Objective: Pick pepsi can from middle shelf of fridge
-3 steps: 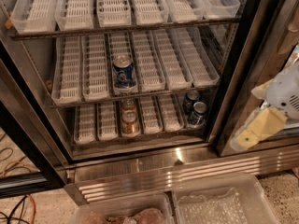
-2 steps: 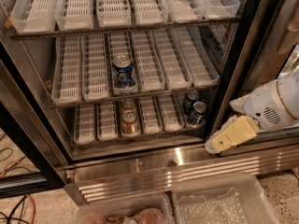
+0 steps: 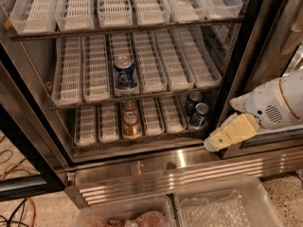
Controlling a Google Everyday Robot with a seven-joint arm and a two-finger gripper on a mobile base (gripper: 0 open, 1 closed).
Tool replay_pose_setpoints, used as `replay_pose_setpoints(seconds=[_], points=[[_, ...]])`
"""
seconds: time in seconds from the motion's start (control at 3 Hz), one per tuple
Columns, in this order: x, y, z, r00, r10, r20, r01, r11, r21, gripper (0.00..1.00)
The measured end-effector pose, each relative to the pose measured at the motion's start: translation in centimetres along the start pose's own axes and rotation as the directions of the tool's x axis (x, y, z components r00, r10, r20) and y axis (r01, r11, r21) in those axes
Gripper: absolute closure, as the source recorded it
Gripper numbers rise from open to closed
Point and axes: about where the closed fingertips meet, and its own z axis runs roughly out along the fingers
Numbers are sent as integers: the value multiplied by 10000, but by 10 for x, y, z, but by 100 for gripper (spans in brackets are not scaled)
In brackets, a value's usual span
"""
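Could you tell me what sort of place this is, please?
Probably a commercial kitchen or office pantry: a stainless display fridge, canned drinks like the pepsi can on its middle shelf, plastic bins below. The claw hovers low by the door frame.

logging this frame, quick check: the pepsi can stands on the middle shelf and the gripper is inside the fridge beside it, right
Not quite. The pepsi can does stand on the middle shelf, but the camera view shows the gripper outside the fridge, low at the right by its bottom frame, apart from the can.
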Motion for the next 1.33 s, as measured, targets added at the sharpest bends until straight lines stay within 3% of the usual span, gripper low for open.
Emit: replay_pose_setpoints(seconds=[0.33,0.67,1.0,1.33], points=[[-9,-4,13,9946,332,985,-313,9993,-210,0],[-40,-8,49,9637,625,2594,-512,9974,-499,0],[-91,-5,69,8979,283,4393,-87,9989,-464,0],[-112,9,75,8823,-272,4699,513,9979,-385,0]])
